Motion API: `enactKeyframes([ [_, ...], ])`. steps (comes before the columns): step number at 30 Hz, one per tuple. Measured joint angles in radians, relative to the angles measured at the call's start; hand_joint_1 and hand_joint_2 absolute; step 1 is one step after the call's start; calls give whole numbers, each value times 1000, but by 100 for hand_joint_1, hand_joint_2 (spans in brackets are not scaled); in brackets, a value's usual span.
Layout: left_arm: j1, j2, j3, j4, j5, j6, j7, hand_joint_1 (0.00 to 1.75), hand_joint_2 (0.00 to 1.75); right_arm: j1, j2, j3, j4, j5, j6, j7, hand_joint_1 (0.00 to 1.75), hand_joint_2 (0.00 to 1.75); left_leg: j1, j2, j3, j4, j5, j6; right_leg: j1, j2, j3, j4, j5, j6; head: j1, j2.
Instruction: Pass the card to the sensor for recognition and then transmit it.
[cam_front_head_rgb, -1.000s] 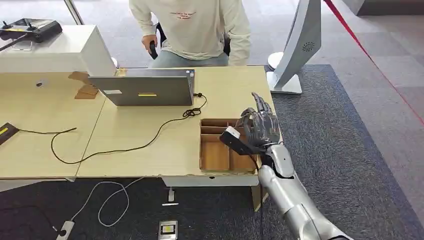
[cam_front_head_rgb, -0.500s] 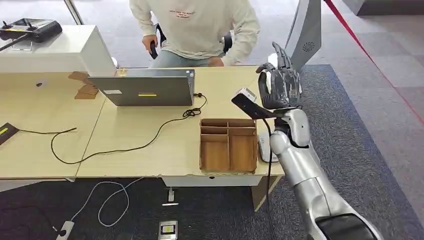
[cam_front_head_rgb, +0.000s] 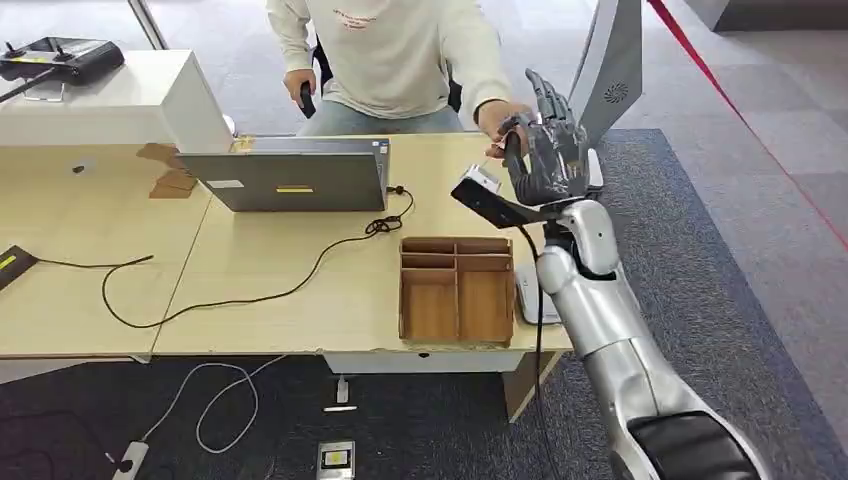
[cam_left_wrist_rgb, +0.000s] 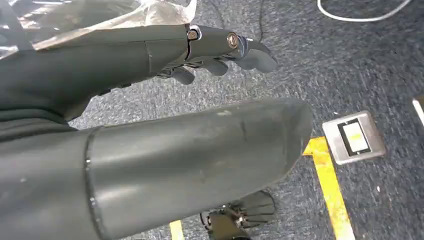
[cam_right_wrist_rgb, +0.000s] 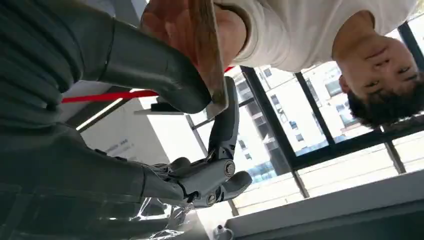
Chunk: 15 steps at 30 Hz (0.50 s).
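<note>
My right hand (cam_front_head_rgb: 546, 152) is raised above the table's far right corner, fingers pointing up. In the right wrist view my right hand (cam_right_wrist_rgb: 200, 150) pinches a thin brownish card (cam_right_wrist_rgb: 206, 47) between the thumb and a finger, and the card shows nearly edge-on. A seated person's hand (cam_front_head_rgb: 498, 118) reaches in and meets the card's far end (cam_right_wrist_rgb: 167, 20). A white sensor pad (cam_front_head_rgb: 529, 297) lies flat on the table beside the wooden tray, partly hidden behind my forearm. My left hand (cam_left_wrist_rgb: 220, 50) hangs over the carpet, holding nothing, fingers loosely apart.
A wooden compartment tray (cam_front_head_rgb: 457, 290) stands near the table's front right edge. An open grey laptop (cam_front_head_rgb: 285, 178) with a black cable (cam_front_head_rgb: 300, 285) sits mid-table. A white stand (cam_front_head_rgb: 600, 90) rises just beyond my raised hand. A floor socket (cam_left_wrist_rgb: 354, 137) lies below.
My right arm rose from above the wooden tray up and forward toward the person. The person's hand came forward and reached my hand.
</note>
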Motion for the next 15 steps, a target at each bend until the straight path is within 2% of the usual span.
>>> enactKeyframes([
  [6, -21, -2, -20, -1, -26, -2, 9, 0, 0, -101, 44, 35, 98, 29, 75, -25, 175, 175, 0, 0, 0, 0, 0, 0, 0, 0, 0, 0, 0, 0, 0, 0],
  [14, -21, -4, -32, -1, -42, 4, 10, 0, 0, -173, 82, 85, 238, 70, 95, -27, 175, 175, 0, -1, -1, 0, 0, 0, 0, 0, -1, 0, 0, 0, 0, 0],
  [15, -21, -4, -32, -1, -44, 4, 12, 0, 0, -176, 84, 87, 243, 72, 97, -27, 124, 175, 0, -1, -1, 0, 0, 0, 0, 0, -1, 0, 0, 0, 0, 0],
])
